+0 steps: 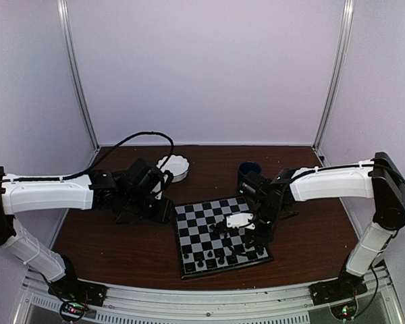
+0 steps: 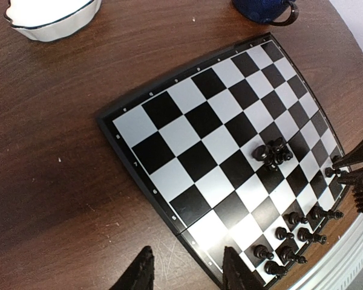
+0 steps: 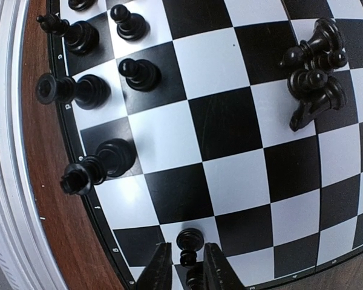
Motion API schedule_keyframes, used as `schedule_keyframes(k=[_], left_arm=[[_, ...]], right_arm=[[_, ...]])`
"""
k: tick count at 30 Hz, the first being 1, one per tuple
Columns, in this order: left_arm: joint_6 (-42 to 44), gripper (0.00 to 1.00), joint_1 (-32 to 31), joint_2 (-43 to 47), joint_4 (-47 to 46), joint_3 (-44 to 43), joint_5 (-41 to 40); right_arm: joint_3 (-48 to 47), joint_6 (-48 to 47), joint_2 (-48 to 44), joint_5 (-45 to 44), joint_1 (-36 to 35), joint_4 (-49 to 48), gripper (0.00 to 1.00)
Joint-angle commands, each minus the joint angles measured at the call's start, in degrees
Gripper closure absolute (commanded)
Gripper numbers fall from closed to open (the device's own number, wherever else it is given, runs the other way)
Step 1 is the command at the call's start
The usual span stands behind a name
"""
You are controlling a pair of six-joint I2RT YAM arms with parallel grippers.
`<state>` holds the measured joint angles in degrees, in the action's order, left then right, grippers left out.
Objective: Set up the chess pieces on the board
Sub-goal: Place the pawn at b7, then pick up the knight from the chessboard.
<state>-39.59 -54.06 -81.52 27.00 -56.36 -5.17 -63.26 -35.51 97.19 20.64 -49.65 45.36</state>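
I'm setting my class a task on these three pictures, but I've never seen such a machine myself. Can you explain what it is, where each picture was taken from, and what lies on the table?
These are two robot arms bolted at the near edge of a brown table. The wide picture looks down from above and behind them. The other two come from a camera on each wrist. On the table lie a chessboard, a white bowl and a blue mug. Small black chess pieces stand along the board's near edge, and a small heap of them sits mid-board. The left gripper is open and empty by the board's edge. The right gripper hangs over the near edge with a pawn right at its fingertips. Whether it grips the pawn cannot be told.
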Motion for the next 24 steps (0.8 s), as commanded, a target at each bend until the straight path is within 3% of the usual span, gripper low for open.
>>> schedule_keyframes(k=[1,7,17,24], left_arm=[[-0.3,0.61,-0.1,1.4,-1.3,0.3,-0.5],[-0.2,0.61,0.0,0.8,-1.0,-0.2,-0.6],[-0.8,0.61,-0.1,-0.9,-2.1,-1.1,0.3],[-0.8,0.61,-0.1,-0.6,-1.9,-0.9,0.1]], right_arm=[[-1.5,0.6,-3.6,0.4,0.1,1.4,0.76],[-4.4,0.6,-5.4,-0.1,0.9,0.3,0.70],[-8.5,3.2,1.8,-1.2,0.8,-7.6,0.71],[-12.3,4.7,7.0,-1.9,0.1,-7.4,0.67]])
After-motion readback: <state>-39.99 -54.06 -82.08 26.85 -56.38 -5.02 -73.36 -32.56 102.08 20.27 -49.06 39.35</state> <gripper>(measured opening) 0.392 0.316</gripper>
